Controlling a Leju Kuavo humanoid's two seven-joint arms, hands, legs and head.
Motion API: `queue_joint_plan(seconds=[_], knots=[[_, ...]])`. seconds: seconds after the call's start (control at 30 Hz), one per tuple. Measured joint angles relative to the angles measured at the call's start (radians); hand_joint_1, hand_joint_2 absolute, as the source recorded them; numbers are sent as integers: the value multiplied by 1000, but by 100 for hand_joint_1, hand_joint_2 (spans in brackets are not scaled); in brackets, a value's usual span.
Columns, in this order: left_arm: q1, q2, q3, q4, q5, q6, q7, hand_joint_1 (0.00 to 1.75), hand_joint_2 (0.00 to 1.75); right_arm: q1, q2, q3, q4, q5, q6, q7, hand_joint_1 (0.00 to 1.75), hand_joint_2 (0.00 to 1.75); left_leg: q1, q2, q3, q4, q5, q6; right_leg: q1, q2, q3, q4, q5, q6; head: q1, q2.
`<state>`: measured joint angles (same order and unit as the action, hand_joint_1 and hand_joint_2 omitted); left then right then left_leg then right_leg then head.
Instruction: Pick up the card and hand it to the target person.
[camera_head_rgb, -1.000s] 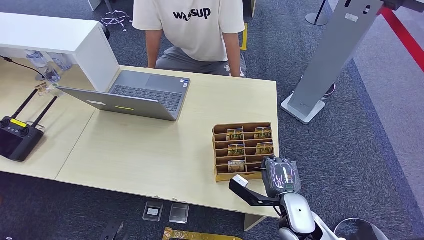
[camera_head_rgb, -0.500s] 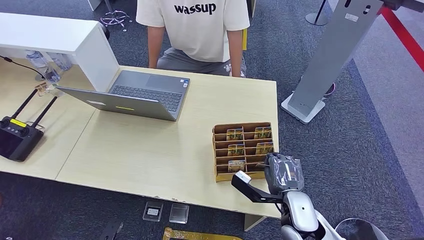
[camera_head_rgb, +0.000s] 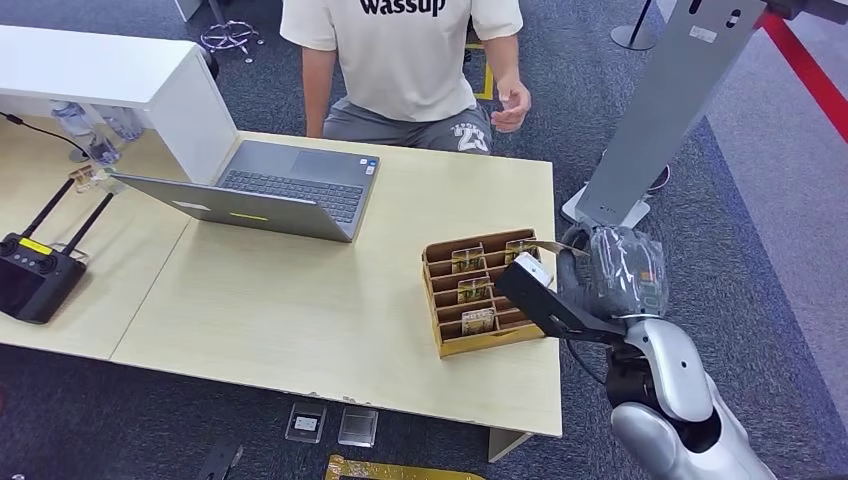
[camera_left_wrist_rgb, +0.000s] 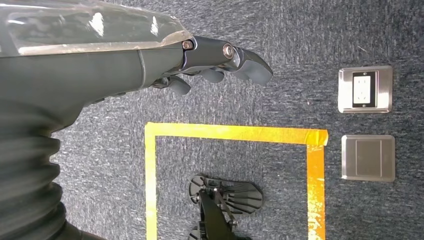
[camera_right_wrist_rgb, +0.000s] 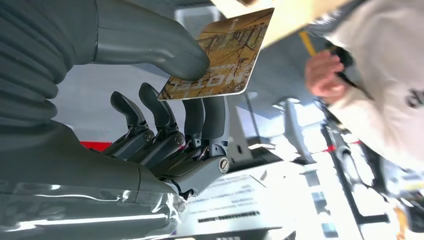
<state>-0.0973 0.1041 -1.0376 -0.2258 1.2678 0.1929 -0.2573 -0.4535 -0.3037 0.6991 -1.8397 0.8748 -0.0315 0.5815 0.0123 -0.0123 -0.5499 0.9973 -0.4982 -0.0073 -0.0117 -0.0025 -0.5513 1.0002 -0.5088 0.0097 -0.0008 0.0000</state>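
Now: counter (camera_head_rgb: 300, 300), light wood, w/ an open grey laptop (camera_head_rgb: 270, 190) near its far edge and a black remote controller (camera_head_rgb: 35, 275) w/ two antennas on the adjoining counter to the left. Person (camera_head_rgb: 415, 60) in a cream T-shirt sits at the far side; their hand (camera_head_rgb: 512, 103) is raised, open, above the counter's far right corner. Grey kiosk stand (camera_head_rgb: 670, 110) on the carpet to the right. Brown cardboard card rack (camera_head_rgb: 480, 295) sits near the counter's right edge, several cards upright in its slots. Right hand (camera_head_rgb: 615, 270) is up off the counter, just right of the rack, wrist camera bracket in front of it. Right wrist view: right hand (camera_right_wrist_rgb: 175, 120) pinches the card (camera_right_wrist_rgb: 222, 55) betw. thumb and fingers; card is gold-brown, printed "HOTEL", clear of the rack, w/ the person's hand (camera_right_wrist_rgb: 325, 75) blurred beyond it, well apart. Left hand (camera_left_wrist_rgb: 210, 60) hangs over the carpet, fingers loosely curled, holding nothing; yellow floor tape (camera_left_wrist_rgb: 235, 134) and two floor socket plates (camera_left_wrist_rgb: 366, 122) below.
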Motion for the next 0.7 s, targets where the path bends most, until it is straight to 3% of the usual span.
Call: queue_joint_plan(seconds=[0.27, 0.7], knots=[[-22, 0, -1, 0, -28, 8, 21, 0, 175, -39, 46, 34, 19, -7, -134, -145, 154, 175, 0, 0, -1, 0, 0, 0, 0, 0, 0, 0, 0, 0, 1, 0], [-50, -8, -7, 0, -51, -13, 75, 0, 175, -97, 151, 89, 295, 143, -482, -383, 154, 175, 0, 0, -1, 0, 0, 0, 0, -1, 0, 1, 0, 0, 1, 0]])
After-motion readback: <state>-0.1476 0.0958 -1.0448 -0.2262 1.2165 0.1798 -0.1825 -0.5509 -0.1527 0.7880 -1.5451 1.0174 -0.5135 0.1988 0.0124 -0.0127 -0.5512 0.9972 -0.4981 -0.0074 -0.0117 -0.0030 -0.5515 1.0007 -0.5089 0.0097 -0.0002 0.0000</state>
